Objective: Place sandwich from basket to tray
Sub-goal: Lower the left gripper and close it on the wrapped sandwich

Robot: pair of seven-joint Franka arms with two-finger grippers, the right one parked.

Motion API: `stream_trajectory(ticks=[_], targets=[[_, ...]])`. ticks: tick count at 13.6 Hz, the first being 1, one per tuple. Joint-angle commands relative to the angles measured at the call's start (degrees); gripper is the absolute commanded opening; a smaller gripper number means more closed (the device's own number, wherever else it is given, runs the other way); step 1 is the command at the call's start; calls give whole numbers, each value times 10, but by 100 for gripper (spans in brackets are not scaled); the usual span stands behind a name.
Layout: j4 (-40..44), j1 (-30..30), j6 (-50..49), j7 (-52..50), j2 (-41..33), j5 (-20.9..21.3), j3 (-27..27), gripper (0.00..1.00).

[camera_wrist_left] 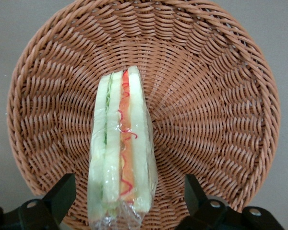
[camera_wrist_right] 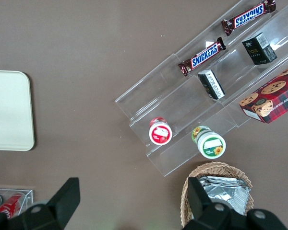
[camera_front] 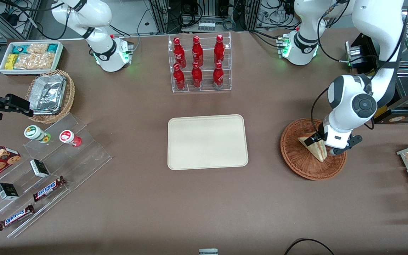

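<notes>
- The end effector (camera_front: 320,145) is above the basket (camera_front: 298,160), which sits on the brown surface (camera_front: 204,198) toward the working arm's end.
- Its 2 fingers (camera_wrist_left: 62,194) are spread apart, 1 on each side of the sandwich (camera_wrist_left: 121,153), with a visible gap between each finger and the bread; it is released and grips nothing.
- The sandwich (camera_front: 313,146) lies in the basket (camera_wrist_left: 216,100) in a clear wrapper, its cut edge showing green, orange and red filling layers between pale bread slices.
- In the front view the sandwich's pointed end aims toward that camera, and the arm's wrist covers part of it.
- The tray (camera_front: 207,141) lies flat on the surface near the middle, well apart from the basket, with nothing on it.
- A clear rack of 6 red bottles (camera_front: 198,63) stands farther from the front camera than the tray.
- Toward the parked arm's end are a tan wicker basket with foil containers (camera_front: 50,94), a white bin of snack packets (camera_front: 30,56) and a clear stepped stand (camera_front: 48,170) holding 2 Snickers bars (camera_front: 48,187), small boxes and 2 round tubs.
</notes>
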Motion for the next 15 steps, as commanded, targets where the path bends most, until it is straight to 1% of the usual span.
stream_trajectory(ticks=[1, 2, 3, 4, 5, 6, 7, 8, 11, 13, 15], targets=[[-6, 2, 20, -11, 15, 11, 1, 100], [-7, 2, 20, -12, 17, 11, 4, 100], [-8, 2, 20, -12, 19, 11, 10, 92], [-9, 2, 20, -12, 20, 11, 10, 71], [-13, 2, 19, -12, 20, 11, 11, 43], [-15, 2, 18, -10, 19, 12, 11, 20], [-15, 2, 13, -7, 16, 12, 11, 4], [-15, 1, 6, -5, 13, 11, 12, 0], [-4, 0, -47, -4, -13, 11, 13, 0], [34, -3, -105, -5, -21, 11, 11, 0], [89, -7, -176, -2, -20, 13, 7, 0]])
